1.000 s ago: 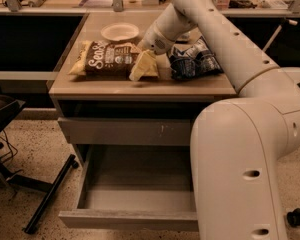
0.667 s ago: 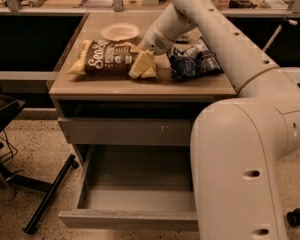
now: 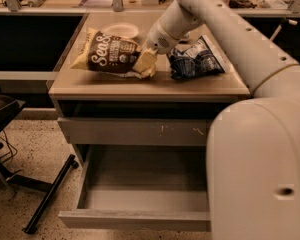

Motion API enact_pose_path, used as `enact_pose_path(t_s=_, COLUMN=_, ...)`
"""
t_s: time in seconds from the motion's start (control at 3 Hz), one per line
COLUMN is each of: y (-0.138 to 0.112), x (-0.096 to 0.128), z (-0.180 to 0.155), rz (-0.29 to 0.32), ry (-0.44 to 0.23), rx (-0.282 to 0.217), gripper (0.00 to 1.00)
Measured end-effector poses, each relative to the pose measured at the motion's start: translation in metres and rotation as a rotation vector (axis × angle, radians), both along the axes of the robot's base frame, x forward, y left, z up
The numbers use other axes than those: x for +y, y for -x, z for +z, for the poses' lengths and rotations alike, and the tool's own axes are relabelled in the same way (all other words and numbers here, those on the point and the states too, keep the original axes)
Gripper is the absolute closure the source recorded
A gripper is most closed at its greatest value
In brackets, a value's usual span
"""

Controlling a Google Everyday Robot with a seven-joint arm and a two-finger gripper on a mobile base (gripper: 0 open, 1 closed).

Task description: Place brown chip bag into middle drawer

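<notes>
The brown chip bag [image 3: 107,54] lies on the wooden counter [image 3: 155,86], left of centre, with its white lettering facing me. Its brown right end [image 3: 145,63] is pinched by my gripper [image 3: 149,54], which reaches down from the upper right and is shut on it. That end sits slightly raised while the bag's left end rests on the counter. The middle drawer [image 3: 140,219] stands pulled open below the counter, with a plain front and a bare gray tray [image 3: 145,196].
A blue-and-white bag [image 3: 195,58] lies just right of the gripper. A white plate [image 3: 119,30] sits behind the brown bag. A closed drawer front with pale scratches [image 3: 135,131] is above the open drawer. A black stand [image 3: 45,196] is at left; my white body [image 3: 262,174] fills the right.
The gripper has drawn the bag's brown right end slightly up and to the right. The drawer and the other objects have not moved.
</notes>
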State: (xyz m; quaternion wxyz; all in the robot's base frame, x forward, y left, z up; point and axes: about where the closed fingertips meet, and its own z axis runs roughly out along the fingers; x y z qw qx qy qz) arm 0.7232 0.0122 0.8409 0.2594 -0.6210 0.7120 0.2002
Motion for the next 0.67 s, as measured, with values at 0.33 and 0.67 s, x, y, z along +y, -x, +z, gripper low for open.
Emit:
enact_pose_path(t_s=0.33, y=0.042, x=-0.042, z=0.05, rz=-0.123, ry=0.026, rx=-0.059, gripper=1.0)
enact_pose_path(t_s=0.67, y=0.105, x=-0.072, z=0.077, rz=-0.221, ry=0.184, rx=-0.035, gripper=1.0)
